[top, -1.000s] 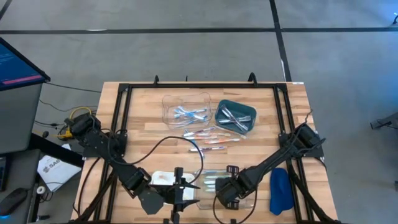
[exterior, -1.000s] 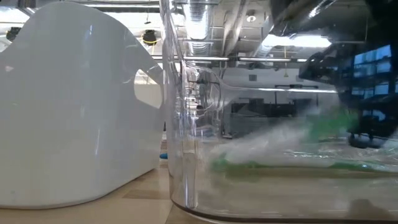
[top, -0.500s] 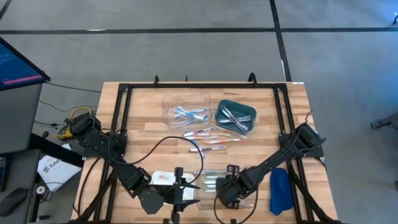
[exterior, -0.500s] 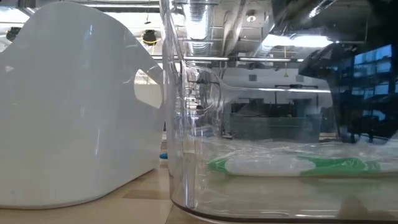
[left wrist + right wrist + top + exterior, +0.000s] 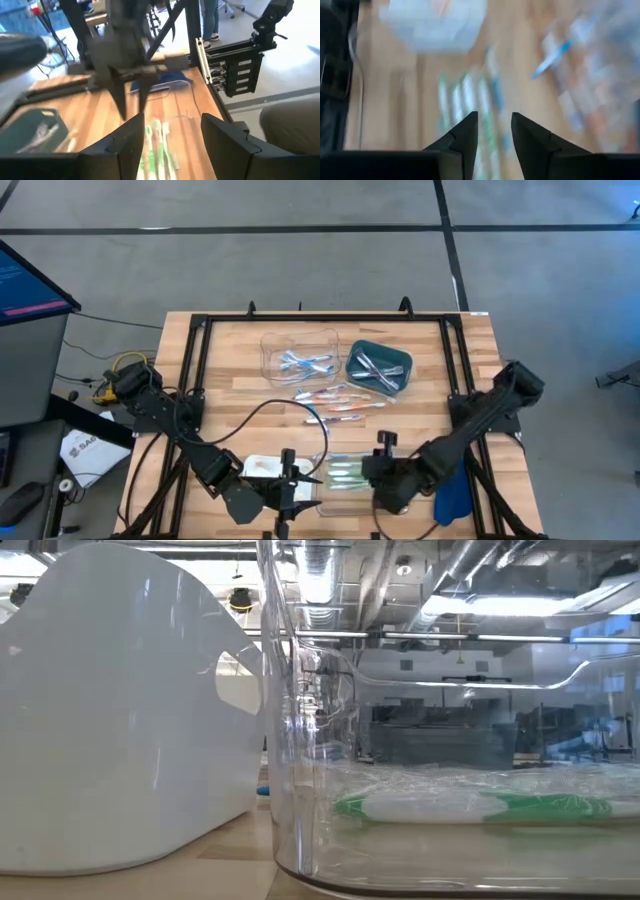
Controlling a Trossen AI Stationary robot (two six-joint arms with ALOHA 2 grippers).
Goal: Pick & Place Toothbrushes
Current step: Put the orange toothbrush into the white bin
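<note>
Several green toothbrushes (image 5: 345, 473) lie flat side by side in a clear tray (image 5: 331, 498) near the table's front edge; one shows through the tray wall (image 5: 470, 806). My right gripper (image 5: 372, 467) hangs above the tray's right end, open, with nothing between its fingers (image 5: 492, 134). My left gripper (image 5: 305, 480) waits open just left of the tray, level, facing the green toothbrushes (image 5: 157, 145). Orange-pink toothbrushes (image 5: 335, 402) lie loose on the table's middle. Blue ones lie in a far clear tray (image 5: 298, 360), grey-white ones in a teal tray (image 5: 378, 367).
A white tray (image 5: 258, 467) stands left of the near clear tray, beside my left gripper. A blue cloth (image 5: 452, 485) lies at the near right. A black frame (image 5: 300, 320) rims the table. A cable (image 5: 262, 412) loops across the wood.
A green toothbrush that hung tilted by my right gripper has dropped and now lies flat on the clear tray's floor. My right gripper has then risen out of the low view, tipping more level.
</note>
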